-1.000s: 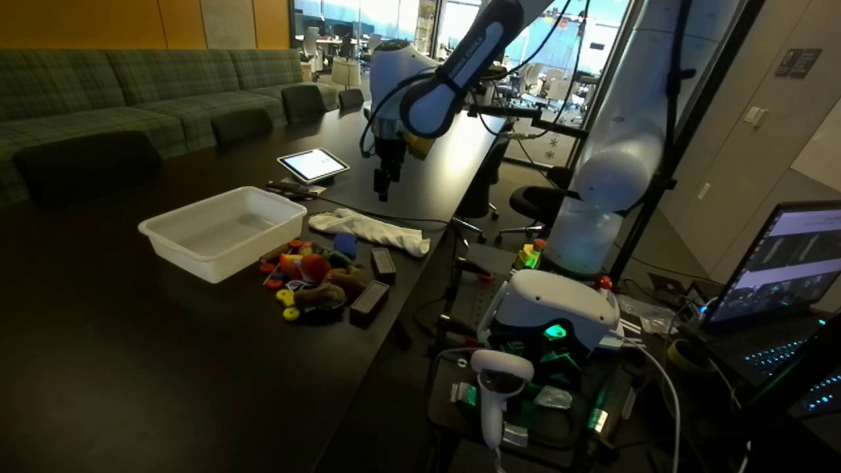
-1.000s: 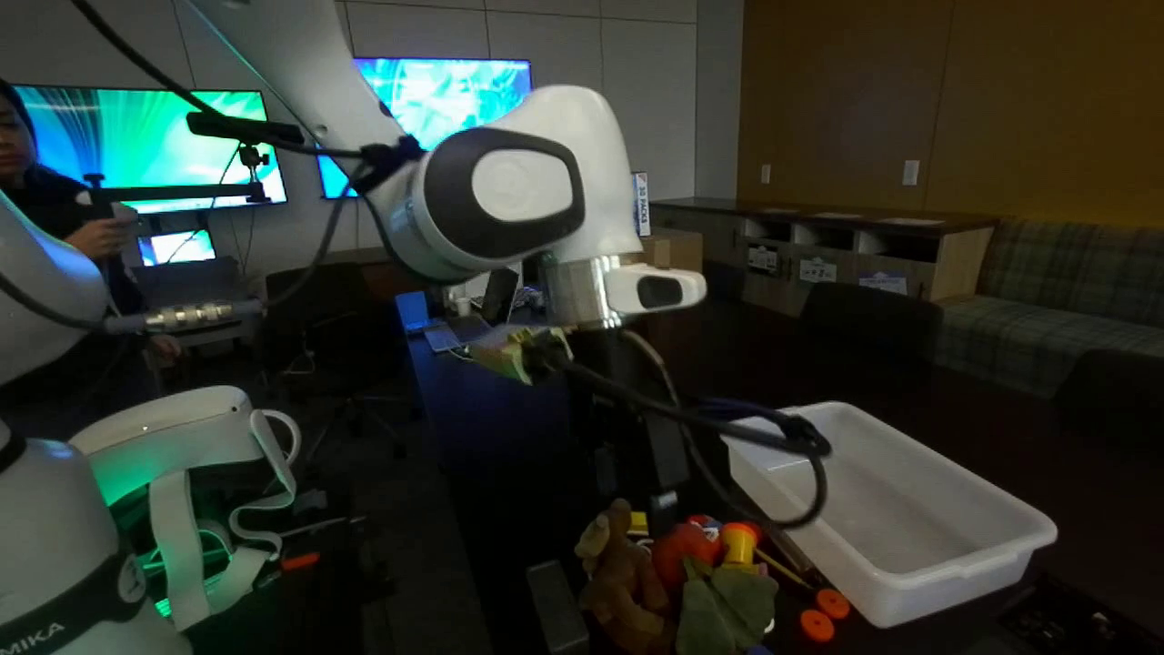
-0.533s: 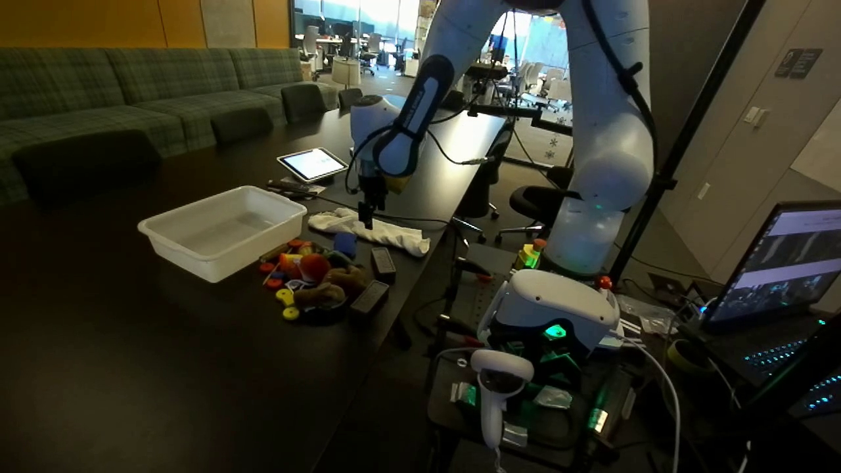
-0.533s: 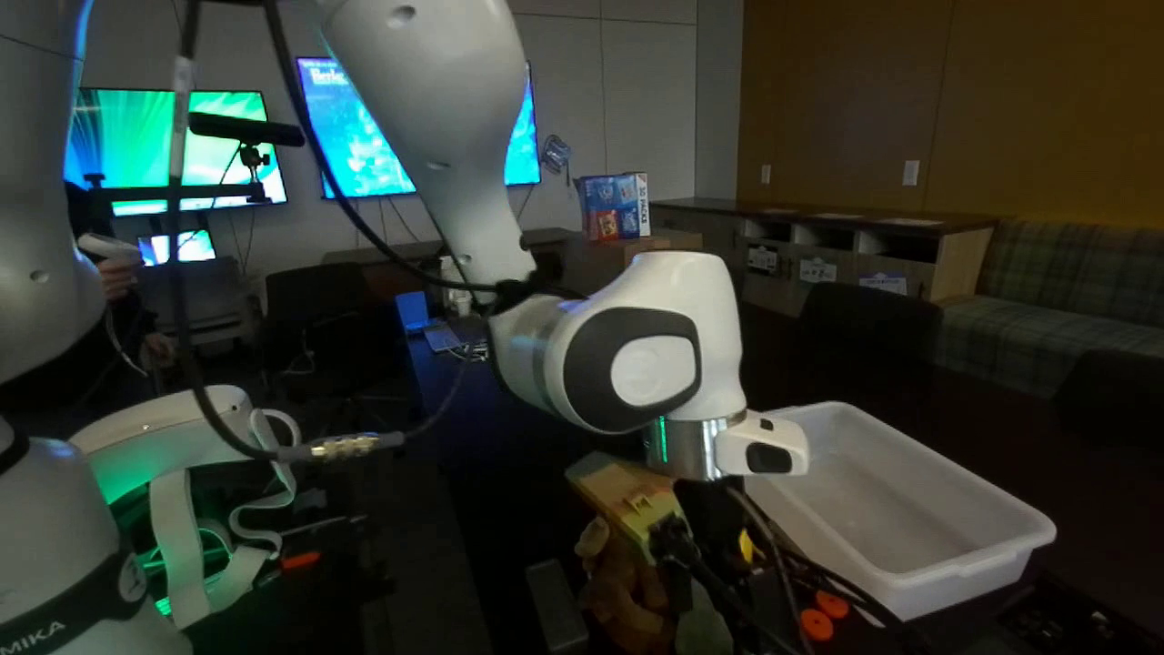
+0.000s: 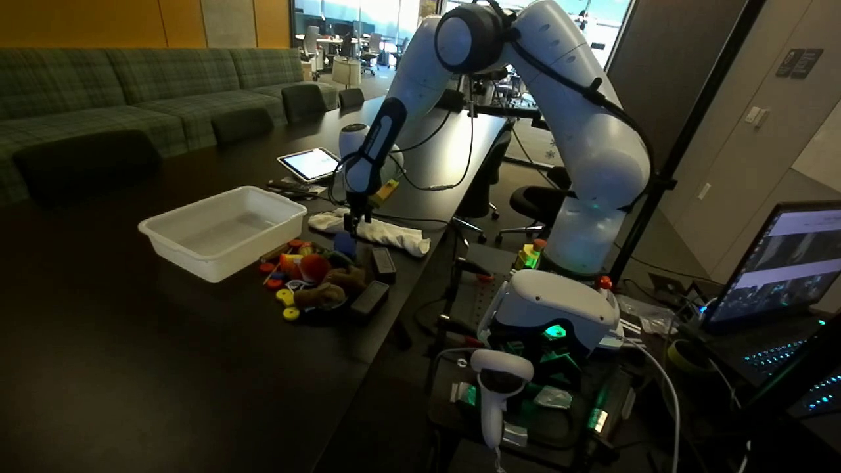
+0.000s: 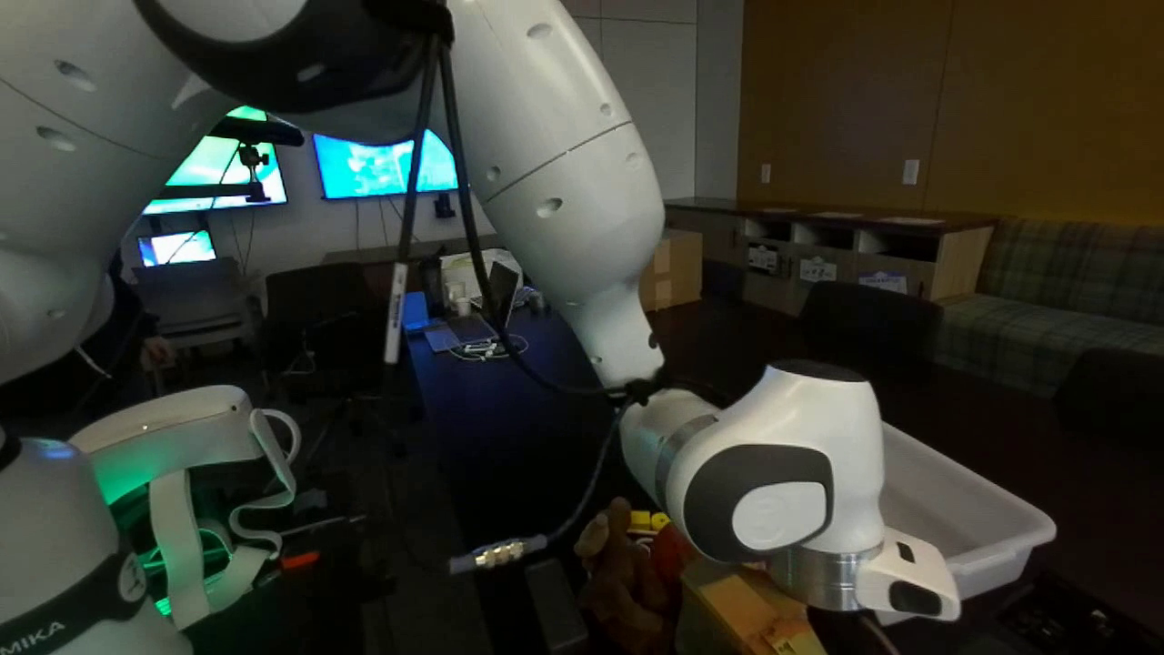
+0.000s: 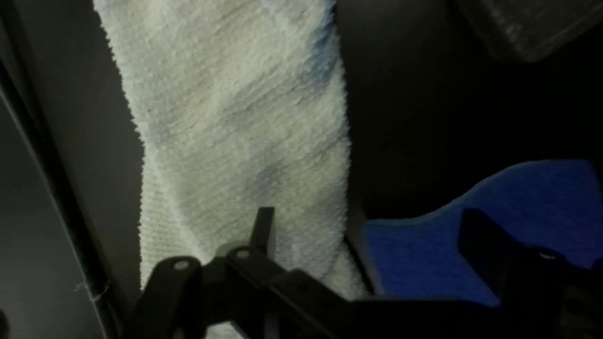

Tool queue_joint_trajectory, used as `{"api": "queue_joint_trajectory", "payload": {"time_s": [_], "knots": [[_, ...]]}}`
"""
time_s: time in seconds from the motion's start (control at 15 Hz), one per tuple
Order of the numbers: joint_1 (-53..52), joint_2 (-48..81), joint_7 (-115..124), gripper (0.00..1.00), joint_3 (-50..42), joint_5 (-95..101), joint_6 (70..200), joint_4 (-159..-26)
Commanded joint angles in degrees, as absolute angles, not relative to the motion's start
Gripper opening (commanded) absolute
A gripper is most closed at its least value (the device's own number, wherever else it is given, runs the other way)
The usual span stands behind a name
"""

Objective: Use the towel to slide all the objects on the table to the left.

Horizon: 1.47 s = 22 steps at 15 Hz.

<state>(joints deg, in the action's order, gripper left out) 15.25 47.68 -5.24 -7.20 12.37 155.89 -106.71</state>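
Observation:
The white towel (image 5: pixel 401 236) lies rolled lengthwise on the dark table, and it fills the middle of the wrist view (image 7: pixel 235 122). A blue block (image 5: pixel 345 244) lies beside it, and it shows in the wrist view (image 7: pixel 424 263). My gripper (image 7: pixel 370 221) is open and empty, with one finger over the towel and one over the blue block. In an exterior view the gripper (image 5: pixel 358 223) is low above the towel's edge. Two dark blocks (image 5: pixel 383 264), a brown plush toy (image 5: pixel 322 295), an orange ball (image 5: pixel 315 268) and yellow pieces (image 5: pixel 286 297) lie in a pile nearby.
A white bin (image 5: pixel 227 230) stands beside the pile, and it is partly hidden by the arm in an exterior view (image 6: pixel 964 518). A black cable (image 7: pixel 61 197) runs alongside the towel. A tablet (image 5: pixel 309 164) stands farther along the table.
The arm has come down and shifted from above the far table to low over the towel and blue block. The towel and the pile have not moved.

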Motion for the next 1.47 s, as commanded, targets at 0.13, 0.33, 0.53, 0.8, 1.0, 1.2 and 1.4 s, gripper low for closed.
{"api": "queue_joint_trajectory", "payload": {"time_s": [0.13, 0.33, 0.53, 0.8, 1.0, 1.2, 1.4], "knots": [[23.52, 52.74, -14.62, 1.00, -3.81, 5.12, 149.96, -94.59], [25.61, 55.36, -18.04, 1.00, -2.79, 3.45, 145.50, -90.49], [26.41, 58.09, -19.69, 1.00, -2.33, 2.47, 141.40, -87.12], [26.75, 61.23, -20.70, 1.00, -2.23, 1.34, 137.31, -83.57], [26.38, 62.80, -20.58, 1.00, -2.83, 1.49, 135.06, -81.26], [26.30, 62.52, -20.56, 0.67, -3.20, 1.63, 133.27, -80.67], [25.92, 60.72, -20.58, 0.47, -3.68, 2.11, 133.20, -82.26]]}}
